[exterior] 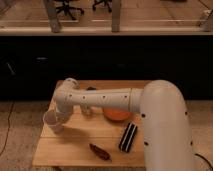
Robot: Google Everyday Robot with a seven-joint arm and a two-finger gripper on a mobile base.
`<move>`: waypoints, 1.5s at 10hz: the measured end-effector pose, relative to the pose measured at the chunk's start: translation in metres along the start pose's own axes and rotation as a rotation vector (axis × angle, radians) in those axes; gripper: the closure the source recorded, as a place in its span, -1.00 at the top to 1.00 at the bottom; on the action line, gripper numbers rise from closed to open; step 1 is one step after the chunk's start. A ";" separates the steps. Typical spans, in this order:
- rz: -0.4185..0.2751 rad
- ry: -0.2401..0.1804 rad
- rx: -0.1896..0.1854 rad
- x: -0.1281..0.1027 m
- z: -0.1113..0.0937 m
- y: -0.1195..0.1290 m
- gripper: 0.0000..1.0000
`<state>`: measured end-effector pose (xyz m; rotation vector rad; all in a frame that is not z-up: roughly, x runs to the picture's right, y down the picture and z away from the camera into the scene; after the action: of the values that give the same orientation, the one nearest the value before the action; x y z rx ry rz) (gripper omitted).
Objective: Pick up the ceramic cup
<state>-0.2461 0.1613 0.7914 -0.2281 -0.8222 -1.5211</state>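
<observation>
The ceramic cup [52,121] is a small plain white cup at the left edge of the wooden table [75,150]. My white arm reaches from the right across the table to it. My gripper [62,116] is at the end of the arm, right against the cup's right side, and mostly hidden by the wrist. I cannot tell whether the cup rests on the table or is held just above it.
A shallow orange bowl [117,115] sits behind my forearm at mid table. A black oblong object [128,136] lies at the front right, a brown object [100,151] at the front middle. A small pale object [87,110] stands under the forearm. A dark cabinet wall stands behind the table.
</observation>
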 end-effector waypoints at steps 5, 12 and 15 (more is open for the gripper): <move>0.006 0.035 0.011 -0.004 -0.018 -0.004 -1.00; -0.008 0.069 0.060 -0.015 -0.044 -0.009 -1.00; -0.017 0.065 0.073 -0.017 -0.045 -0.011 -1.00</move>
<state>-0.2391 0.1463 0.7445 -0.1170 -0.8282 -1.5037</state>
